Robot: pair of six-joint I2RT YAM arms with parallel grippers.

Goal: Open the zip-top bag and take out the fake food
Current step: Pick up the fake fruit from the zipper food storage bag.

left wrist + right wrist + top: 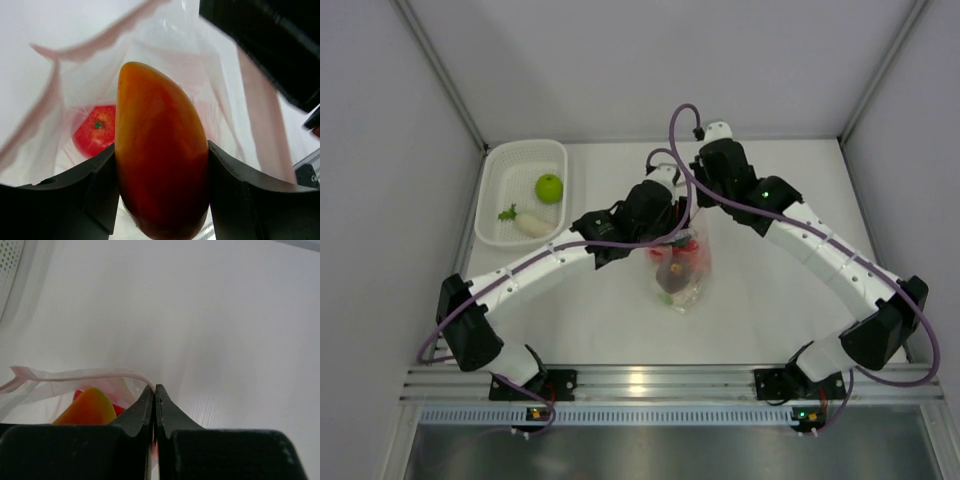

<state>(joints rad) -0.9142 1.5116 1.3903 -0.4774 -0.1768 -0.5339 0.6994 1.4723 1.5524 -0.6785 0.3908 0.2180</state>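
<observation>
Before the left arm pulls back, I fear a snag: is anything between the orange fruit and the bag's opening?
Nothing visible. The left gripper holds the orange fruit in the open mouth of the zip-top bag; the right gripper pinches its rim.

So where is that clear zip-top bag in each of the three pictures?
Top external: zip-top bag lies at the picture's centre, on the table.
Left wrist: it fills the frame around the orange-yellow fruit, with its pink strip at upper left.
Right wrist: lower left, pink strip running to the shut right end effector.
Shared landmark: the orange-yellow fruit, in both wrist views; I cannot make it out from above.
</observation>
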